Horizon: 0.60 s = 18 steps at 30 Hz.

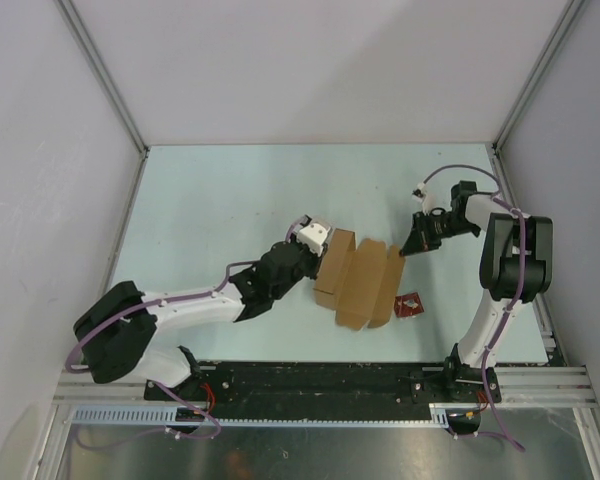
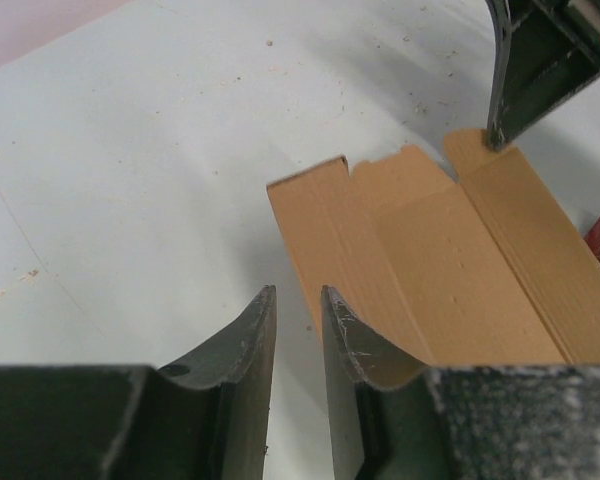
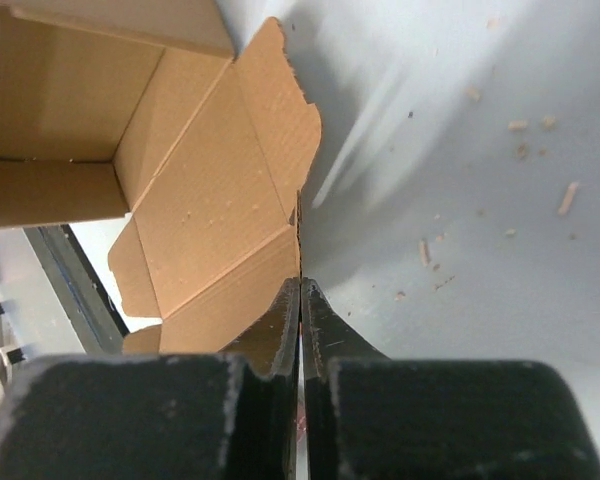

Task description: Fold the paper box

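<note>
We find the paper box (image 1: 358, 282) mid-table, a little right of centre and only partly formed. Its left part is raised into walls, while the right panels and flaps lie spread low toward the right.

At the far right corner of the sheet, the right gripper (image 3: 300, 284) has its fingers pressed together on the thin edge of a flap. In its wrist view the cardboard edge runs straight into the closed tips.

On the box's left side the left gripper (image 2: 298, 292) is raised well above the table. Its fingers are a little apart, with only bare table in the gap, so it holds nothing that we can see. One finger overlaps the near edge of the cardboard, but we cannot tell whether it touches.

A small red packet (image 1: 410, 303) lies just beside the box's near right corner on the pale table (image 1: 230, 200).

Our main worry is the pinch, which sits at the very rim of the flap. A lift or swing could let the cardboard slip out, or bend it away from its crease. With nothing clamping the left side, we judge that a pull on the flap could drag or turn the whole light box and let the raised walls sag open. The low flaps might also catch the red packet.
</note>
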Motion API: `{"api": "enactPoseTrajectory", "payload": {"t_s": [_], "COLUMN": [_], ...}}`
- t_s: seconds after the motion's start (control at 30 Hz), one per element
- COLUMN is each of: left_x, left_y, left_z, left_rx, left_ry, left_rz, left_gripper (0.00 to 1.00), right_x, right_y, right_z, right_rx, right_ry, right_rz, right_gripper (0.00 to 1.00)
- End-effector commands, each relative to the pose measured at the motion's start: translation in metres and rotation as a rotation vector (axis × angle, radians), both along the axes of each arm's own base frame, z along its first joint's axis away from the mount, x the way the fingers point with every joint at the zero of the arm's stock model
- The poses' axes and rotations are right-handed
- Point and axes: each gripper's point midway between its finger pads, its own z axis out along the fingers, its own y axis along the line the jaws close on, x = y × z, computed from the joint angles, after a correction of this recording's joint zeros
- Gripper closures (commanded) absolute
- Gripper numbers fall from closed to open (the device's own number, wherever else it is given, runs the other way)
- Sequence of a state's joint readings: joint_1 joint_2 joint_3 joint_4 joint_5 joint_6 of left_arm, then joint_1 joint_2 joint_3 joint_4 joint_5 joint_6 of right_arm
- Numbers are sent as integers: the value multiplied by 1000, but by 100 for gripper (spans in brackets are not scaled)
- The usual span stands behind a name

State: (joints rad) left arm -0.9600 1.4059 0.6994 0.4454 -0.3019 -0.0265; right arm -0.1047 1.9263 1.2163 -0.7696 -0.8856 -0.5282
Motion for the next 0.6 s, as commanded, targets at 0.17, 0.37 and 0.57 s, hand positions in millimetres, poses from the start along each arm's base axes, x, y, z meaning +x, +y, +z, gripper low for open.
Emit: {"api": "enactPoseTrajectory", "payload": {"t_s": [0.17,0.37,0.57], "left_x": [0,-4,-5], "left_y": [12,18,26], "left_z": [17,15,13], "left_rx": [-37,-39,-46], "left_ry": [-45,-43,-41], "left_rz": [26,30,42], "left_gripper": [70,70,70], "right_x": [31,46,61], "right_y": [8,6,-7], "right_z": [52,69,78], "right_rx": [-70,-131,-238], "right_ry": [-125,-64,-15], "right_rz": [124,245,285], "right_gripper": [100,100,100]}}
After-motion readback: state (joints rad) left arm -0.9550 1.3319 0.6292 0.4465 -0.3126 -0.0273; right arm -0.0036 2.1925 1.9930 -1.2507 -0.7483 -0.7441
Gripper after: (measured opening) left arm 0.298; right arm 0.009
